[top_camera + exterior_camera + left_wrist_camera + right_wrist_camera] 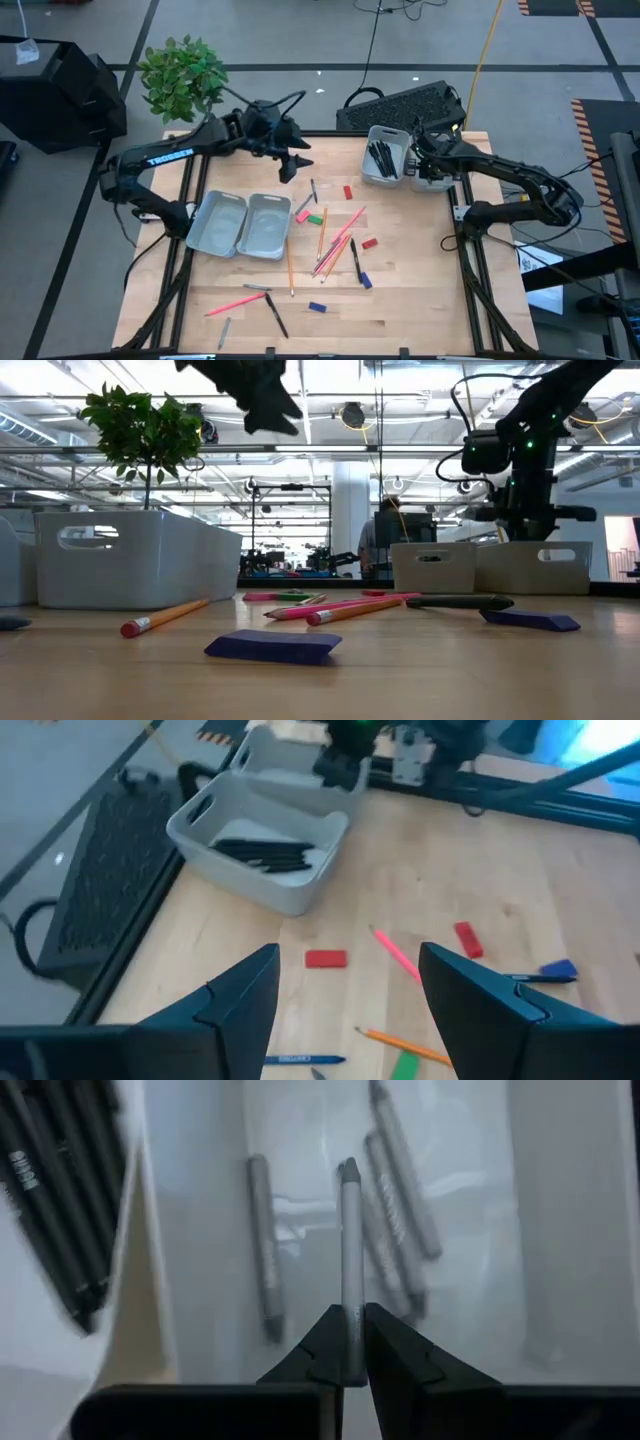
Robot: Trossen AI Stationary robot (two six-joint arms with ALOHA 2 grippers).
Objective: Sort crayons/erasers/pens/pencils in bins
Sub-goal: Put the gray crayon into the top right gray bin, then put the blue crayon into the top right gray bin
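Note:
My right gripper is shut on a grey stick over the far-right bin, where several like grey sticks lie. The bin beside it holds black pens. My left gripper hangs open above the table's far middle, with nothing between its fingers. Orange and pink pencils, red erasers, a green eraser, two blue erasers and black pens lie loose on the table. The left bin pair holds nothing. My right gripper pinches the grey stick between its two fingertips at the stick's near end. The stick runs on past the fingertips in line with the fingers, and its free end is over the bin's floor. Whether that end touches the floor does not show.
A potted plant stands at the far left corner and a large black object lies beyond the far edge. The loose things are spread from the table's middle to its near edge. A person shows in the room behind.

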